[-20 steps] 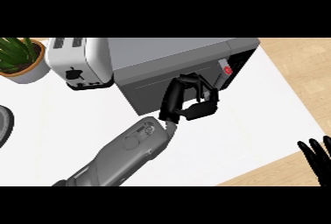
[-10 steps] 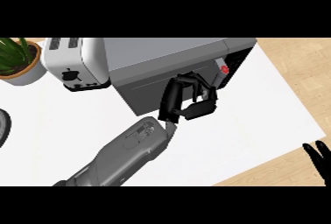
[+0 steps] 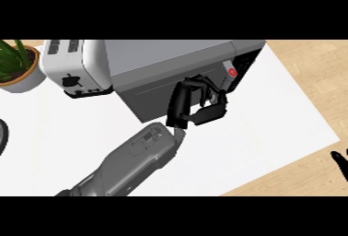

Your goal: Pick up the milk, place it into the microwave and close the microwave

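Note:
The grey microwave stands at the back of the white counter, its dark door face turned toward me and a red button on its right panel. My left hand lies against the door front, with long fingers running up the door and the thumb lower to the right. There is nothing in this hand. No milk shows anywhere, and the microwave's inside is hidden. My right hand rests at the lower right edge, only its fingertips showing.
A white toaster stands just left of the microwave. A potted plant is at the far left. The white counter top ends at a wooden edge on the right. A dark curved rim shows at the left edge.
My left hand stays against the microwave door, almost still. The right hand has slipped a little further out of the lower right corner.

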